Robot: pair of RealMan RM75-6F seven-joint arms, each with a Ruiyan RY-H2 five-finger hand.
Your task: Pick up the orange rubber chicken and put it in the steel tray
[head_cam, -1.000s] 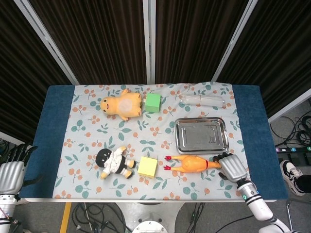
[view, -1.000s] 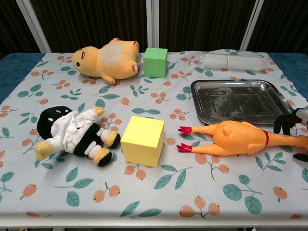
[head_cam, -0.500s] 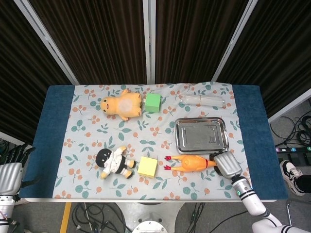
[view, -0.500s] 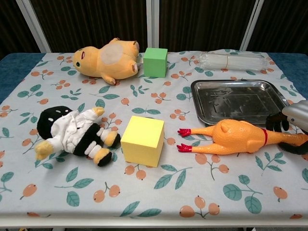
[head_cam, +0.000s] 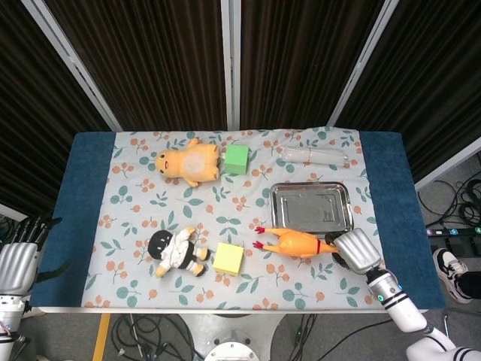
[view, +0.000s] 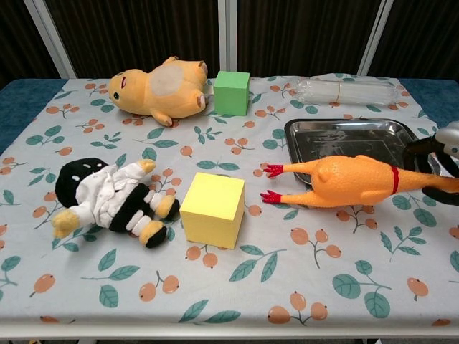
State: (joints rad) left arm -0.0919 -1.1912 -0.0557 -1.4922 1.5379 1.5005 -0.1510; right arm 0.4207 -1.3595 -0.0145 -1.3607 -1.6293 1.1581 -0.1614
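Observation:
The orange rubber chicken (head_cam: 294, 242) (view: 343, 182) hangs a little above the cloth, its red feet pointing left and its neck end to the right. My right hand (head_cam: 353, 250) (view: 437, 163) grips that neck end near the red band. Just behind the chicken lies the steel tray (head_cam: 340, 207) (view: 301, 143), with nothing in it. My left hand (head_cam: 19, 256) hangs off the table's left edge with its fingers apart and nothing in them; the chest view does not show it.
A yellow block (head_cam: 228, 258) (view: 213, 209) sits left of the chicken's feet, with a black-and-white doll (head_cam: 176, 252) (view: 107, 197) further left. At the back lie a yellow plush (head_cam: 188, 162), a green block (head_cam: 237, 159) and a clear plastic bag (head_cam: 314, 154).
My right hand closed on the chicken's neck end and lifted it off the cloth. The chicken moved up and toward the tray's front edge. The left hand rose slightly.

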